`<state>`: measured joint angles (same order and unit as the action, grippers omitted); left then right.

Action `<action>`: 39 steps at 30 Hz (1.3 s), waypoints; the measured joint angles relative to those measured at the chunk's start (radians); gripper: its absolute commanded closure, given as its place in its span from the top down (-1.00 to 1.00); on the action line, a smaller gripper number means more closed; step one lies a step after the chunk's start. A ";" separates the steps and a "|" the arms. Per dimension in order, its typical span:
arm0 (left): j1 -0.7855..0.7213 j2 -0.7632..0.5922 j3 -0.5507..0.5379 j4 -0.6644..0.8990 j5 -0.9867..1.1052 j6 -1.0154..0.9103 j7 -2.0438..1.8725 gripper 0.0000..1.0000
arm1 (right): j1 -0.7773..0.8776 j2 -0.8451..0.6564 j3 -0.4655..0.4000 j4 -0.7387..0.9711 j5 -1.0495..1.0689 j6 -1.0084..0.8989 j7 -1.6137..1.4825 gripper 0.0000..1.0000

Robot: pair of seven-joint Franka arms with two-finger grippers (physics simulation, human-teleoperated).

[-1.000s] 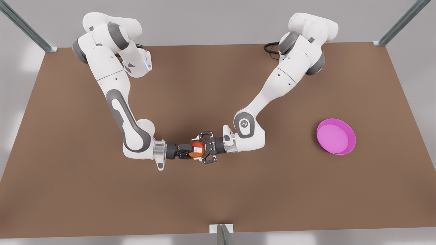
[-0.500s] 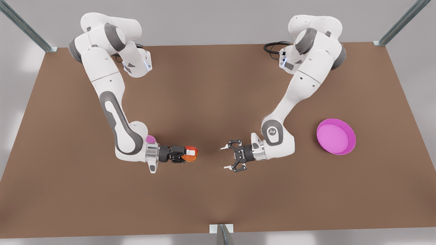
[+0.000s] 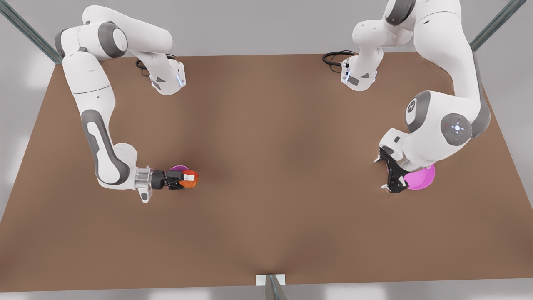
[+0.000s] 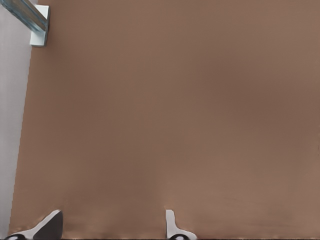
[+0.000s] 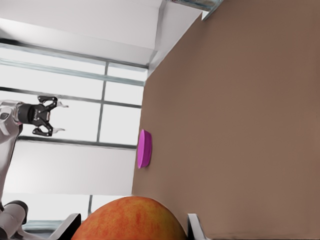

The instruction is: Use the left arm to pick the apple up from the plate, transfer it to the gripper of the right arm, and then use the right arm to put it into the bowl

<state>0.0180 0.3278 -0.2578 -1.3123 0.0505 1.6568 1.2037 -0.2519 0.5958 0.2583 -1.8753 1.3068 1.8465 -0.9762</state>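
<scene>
- Our right gripper (image 3: 183, 179), at nine o'clock on the surface (image 3: 266, 216), has its jaws clamped across the apple (image 3: 189, 178), just beside the bowl (image 3: 179, 168).
- It looks rigid, smooth and round: grip its widest part.
- Our left gripper (image 3: 391, 175) waits with jaws apart over the plate (image 3: 420, 178).

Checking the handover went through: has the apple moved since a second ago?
Yes. The apple, clamped in the right gripper, has gone toward the front view's left, away from the plate, and now hangs by the bowl.
</scene>
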 measured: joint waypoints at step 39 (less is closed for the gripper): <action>-0.061 -0.109 0.192 -0.012 0.014 -0.192 -1.061 1.00 | -0.076 -0.006 -0.013 0.056 -0.643 0.035 0.174 0.89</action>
<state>-0.0429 0.2188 -0.0658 -1.3243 0.0649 1.4647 0.1423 -0.3283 0.5900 0.2451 -1.8196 0.6635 1.8816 -0.8023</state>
